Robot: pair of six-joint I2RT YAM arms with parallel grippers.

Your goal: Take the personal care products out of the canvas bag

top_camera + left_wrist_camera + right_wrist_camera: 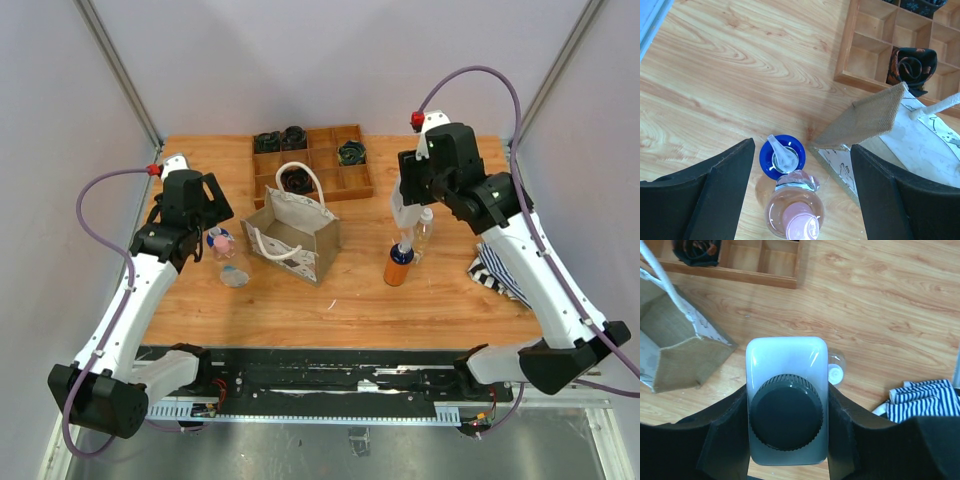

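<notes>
The canvas bag (pixel 300 238) stands open in the middle of the desk (pixel 350 300), a little toward the left edge, with one white rope handle up and the other hanging down over its front. Just behind it, against the far edge, sits the wooden tray (pixel 318 165) with black rolls (pixel 295 180) in some compartments.

The left gripper (pixel 802 192) hangs near the left edge, fingers (pixel 715 195) spread wide and holding nothing. Below and between them stand the blue bottle (pixel 782 157) and the pink-capped bottle (pixel 795 217), touching each other, just beside the bag's left corner.

The right gripper (pixel 787 432) is clamped on the pale bottle (pixel 786 365), one finger on each side, its black cap facing up. That bottle is clear of the desk. Close by, right of the bag, stand the amber bottle (pixel 398 268) and the white-capped bottle (pixel 836 371). The striped cloth (pixel 925 400) lies bunched near the right edge.
</notes>
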